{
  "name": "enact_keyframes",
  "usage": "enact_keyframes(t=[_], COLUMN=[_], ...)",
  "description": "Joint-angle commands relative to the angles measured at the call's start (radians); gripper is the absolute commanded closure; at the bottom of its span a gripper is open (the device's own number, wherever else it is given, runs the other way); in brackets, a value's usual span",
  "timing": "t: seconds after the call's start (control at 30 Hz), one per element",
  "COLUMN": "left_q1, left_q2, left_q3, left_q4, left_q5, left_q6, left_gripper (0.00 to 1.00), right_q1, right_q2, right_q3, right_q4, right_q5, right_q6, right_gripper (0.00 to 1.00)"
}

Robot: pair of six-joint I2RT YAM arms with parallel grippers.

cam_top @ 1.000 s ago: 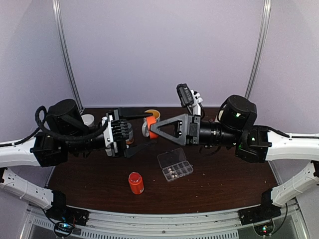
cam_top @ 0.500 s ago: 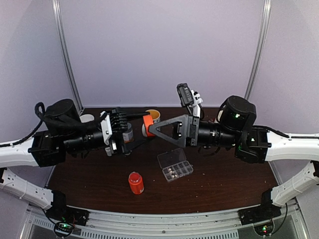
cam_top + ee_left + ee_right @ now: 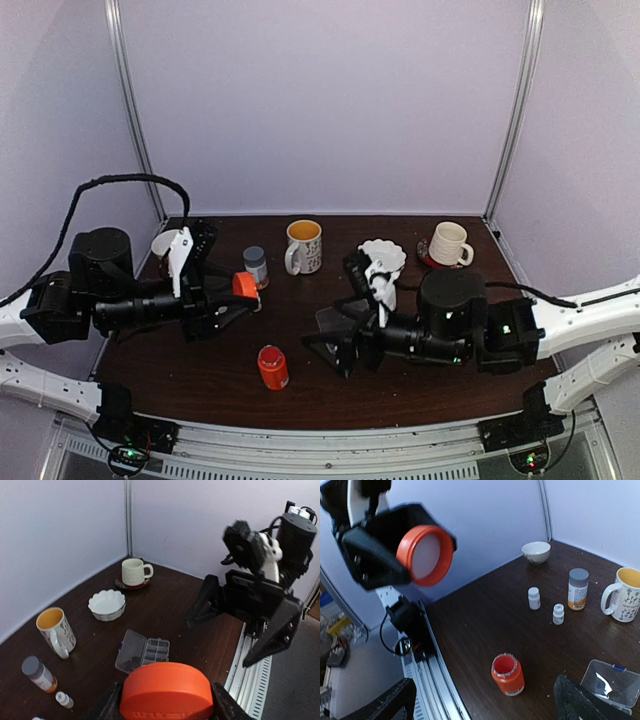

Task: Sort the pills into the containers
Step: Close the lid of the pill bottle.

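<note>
Scanning L to R in the top view: the left gripper (image 3: 238, 292) sits back-left of the orange bottle (image 3: 272, 367), jaws clamped on an orange cap (image 3: 244, 285). The left wrist cam shows that cap pinched between both fingers, held above the table (image 3: 450, 385). A small white bowl (image 3: 163, 243) lies far back-left of the orange bottle. A grey-capped bottle (image 3: 256, 265) stands upright directly behind the orange bottle. In the right wrist cam, two small white bottles (image 3: 534, 598) stand beyond the orange bottle, near the grey-capped one. The orange bottle itself is upright near the front edge w/ its mouth uncovered. A yellow-lined mug (image 3: 303, 245) sits behind it, slightly right.

The right gripper (image 3: 333, 340) hangs just right of the orange bottle, jaws wide apart w/ nothing between them. The pill box (image 3: 142, 651) lies right of the orange bottle, mostly hidden under that gripper from above. The left wrist cam shows it flat on the table, clear lid flipped open. The pills are too small to make out.

A scalloped bowl (image 3: 383, 257) sits back-right of the orange bottle. A cream mug (image 3: 447, 243) on a coaster sits farther back-right.
</note>
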Motion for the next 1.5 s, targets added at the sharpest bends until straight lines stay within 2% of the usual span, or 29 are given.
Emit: enact_keyframes(t=[0.0, 0.1, 0.23, 0.43, 0.57, 0.7, 1.0, 1.47], left_q1=[-0.002, -0.001, -0.002, -0.002, 0.015, 0.036, 0.047, 0.055], left_q2=[-0.007, 0.031, 0.158, 0.404, 0.512, 0.569, 0.673, 0.756], left_q3=[0.028, 0.040, 0.098, 0.217, 0.277, 0.303, 0.352, 0.449], left_q4=[-0.269, -0.364, -0.484, -0.545, -0.552, -0.571, -0.662, -0.765], left_q5=[-0.041, -0.015, -0.009, 0.039, 0.077, 0.124, 0.090, 0.022], left_q6=[-0.332, -0.397, -0.407, -0.354, -0.331, -0.321, -0.317, -0.298], left_gripper=[0.48, 0.48, 0.44, 0.43, 0.42, 0.44, 0.45, 0.45], right_q1=[0.082, 0.089, 0.115, 0.124, 0.135, 0.140, 0.159, 0.163], right_q2=[0.075, 0.149, 0.194, 0.223, 0.319, 0.395, 0.478, 0.481], right_q3=[-0.119, -0.119, -0.145, -0.189, -0.242, -0.229, -0.244, -0.273], right_q4=[0.143, 0.175, 0.274, 0.337, 0.500, 0.586, 0.695, 0.700], right_q5=[0.145, 0.091, 0.114, 0.097, 0.115, 0.128, 0.184, 0.175], right_q6=[-0.198, -0.204, -0.211, -0.188, -0.204, -0.206, -0.233, -0.244], right_gripper=[0.00, 0.00, 0.00, 0.00, 0.00, 0.00, 0.00, 0.00])
